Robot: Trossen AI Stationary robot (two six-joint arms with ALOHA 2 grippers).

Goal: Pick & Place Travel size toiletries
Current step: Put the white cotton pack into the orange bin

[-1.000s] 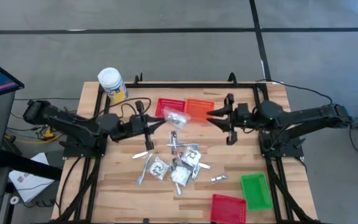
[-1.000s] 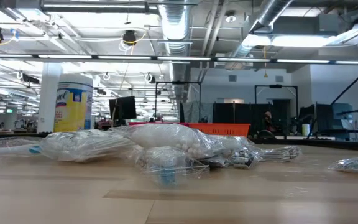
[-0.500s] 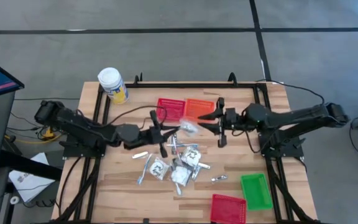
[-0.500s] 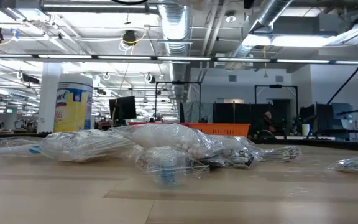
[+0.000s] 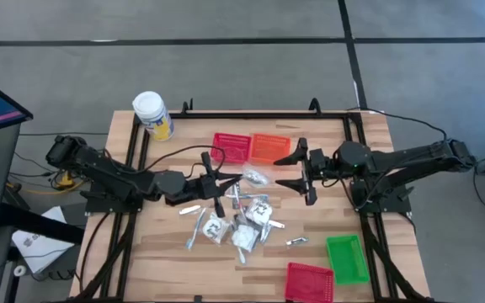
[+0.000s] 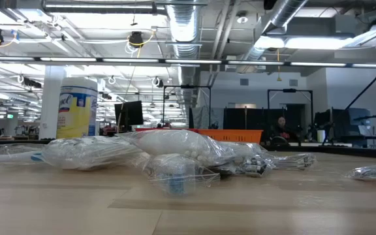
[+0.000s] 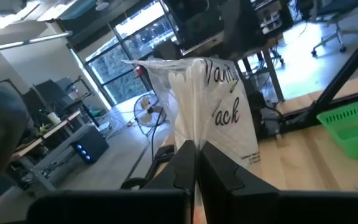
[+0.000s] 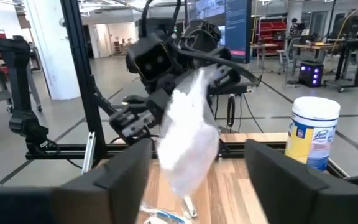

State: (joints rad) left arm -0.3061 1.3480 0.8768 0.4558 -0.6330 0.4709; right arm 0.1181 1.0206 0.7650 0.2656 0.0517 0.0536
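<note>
High view, near to far. Red basket (image 5: 310, 281) and green basket (image 5: 347, 257) at the near right edge: both look empty. Mid-table: pile of toiletries (image 5: 241, 220) unsorted, one silver stick (image 5: 296, 242) lying apart on its right.

Just beyond the pile, left gripper (image 5: 220, 178) has its fingers pressed together on a clear-wrapped packet (image 5: 255, 178), held off the table between the two arms; its wrist view shows the pinch on the packet's edge. Right gripper (image 5: 303, 171) faces it from the right, fingers spread wide, not touching the packet.

Far side: second red basket (image 5: 232, 146), orange basket (image 5: 269, 148), yellow jar (image 5: 151, 114) at far left.

Judgement: early, nearly everything left to place.
</note>
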